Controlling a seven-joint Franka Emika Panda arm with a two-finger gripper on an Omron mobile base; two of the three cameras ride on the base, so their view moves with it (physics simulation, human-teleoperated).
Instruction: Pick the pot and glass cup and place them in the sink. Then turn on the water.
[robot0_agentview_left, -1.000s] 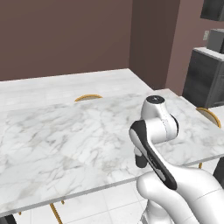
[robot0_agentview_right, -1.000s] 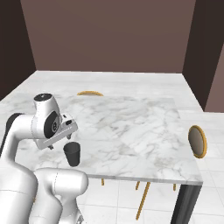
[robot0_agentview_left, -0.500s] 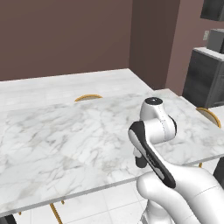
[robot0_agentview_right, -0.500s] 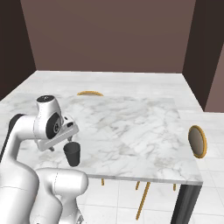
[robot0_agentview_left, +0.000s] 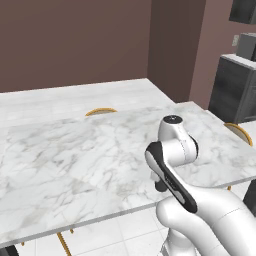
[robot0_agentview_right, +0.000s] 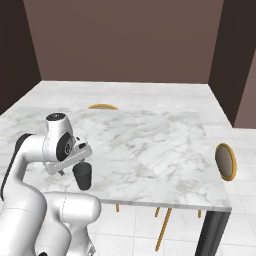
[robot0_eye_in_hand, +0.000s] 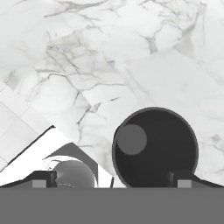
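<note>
White marble table (robot0_agentview_right: 150, 145) before a dark brown wall. Near its front edge, left side: the glass cup (robot0_agentview_right: 82, 176), upright, mouth up. Directly above it, the gripper (robot0_eye_in_hand: 112, 180), jaws spread wide and empty, probably lined up for descending around the rim.

obstacle: cup (robot0_agentview_right: 82, 175) upright near desk (robot0_agentview_right: 150, 150) front edge, just under tool (robot0_agentview_right: 67, 167) | free: bare marble all round it | beyond edge: floor
</note>
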